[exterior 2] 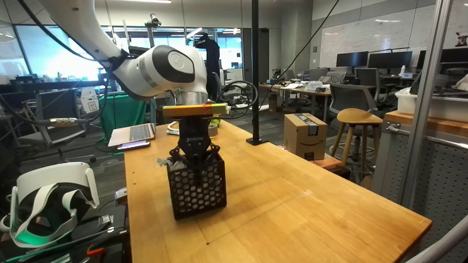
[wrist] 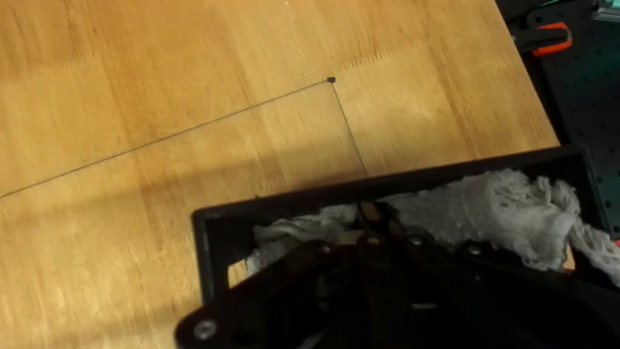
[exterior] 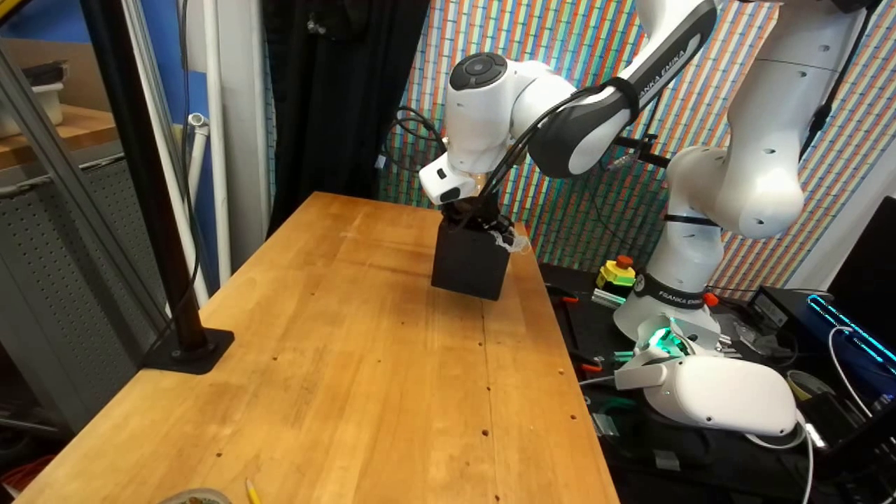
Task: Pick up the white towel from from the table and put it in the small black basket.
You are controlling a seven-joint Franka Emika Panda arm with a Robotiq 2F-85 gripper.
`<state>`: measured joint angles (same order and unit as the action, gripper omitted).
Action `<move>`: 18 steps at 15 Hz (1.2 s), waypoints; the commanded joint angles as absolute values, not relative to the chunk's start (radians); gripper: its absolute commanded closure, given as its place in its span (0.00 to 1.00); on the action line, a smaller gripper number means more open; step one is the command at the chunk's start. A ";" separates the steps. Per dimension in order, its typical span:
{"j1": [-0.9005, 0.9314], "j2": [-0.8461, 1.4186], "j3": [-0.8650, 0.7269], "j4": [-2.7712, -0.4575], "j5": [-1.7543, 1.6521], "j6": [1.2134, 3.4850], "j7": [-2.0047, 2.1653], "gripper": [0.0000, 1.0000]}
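Observation:
The small black basket (exterior: 467,260) stands on the wooden table close to its edge. It also shows in an exterior view with holes in its side (exterior 2: 199,191). The white towel (wrist: 503,213) lies bunched inside the basket in the wrist view, and its frayed end hangs over the rim. That end also shows at the rim in both exterior views (exterior: 514,241) (exterior 2: 163,162). My gripper (wrist: 379,213) points down into the basket, with its fingers close together and towel on both sides of them. The fingertips are dark and partly hidden by the towel and basket wall.
The wooden table (exterior: 364,364) has a black pole on a base (exterior: 190,350) at its far edge. A laptop (exterior 2: 137,135) and a tape roll (exterior 2: 212,129) lie at one end. A white headset (exterior: 728,395) sits beside the table. A pencil (exterior: 253,492) lies near an end.

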<state>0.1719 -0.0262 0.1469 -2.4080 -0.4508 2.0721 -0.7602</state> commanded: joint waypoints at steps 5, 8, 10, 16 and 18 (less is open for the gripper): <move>0.179 -0.008 0.161 -2.311 -0.159 1.959 -0.927 0.96; 0.193 -0.001 0.179 -2.278 -0.052 1.904 -0.946 0.96; 0.202 0.002 0.192 -2.261 -0.013 1.887 -0.932 0.96; 0.192 -0.065 0.182 -2.231 -0.010 1.904 -0.922 0.96; 0.185 -0.104 0.172 -2.227 -0.005 1.904 -0.928 0.95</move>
<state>0.1964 -0.0373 0.1867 -2.2407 -0.0236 1.9219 -0.9185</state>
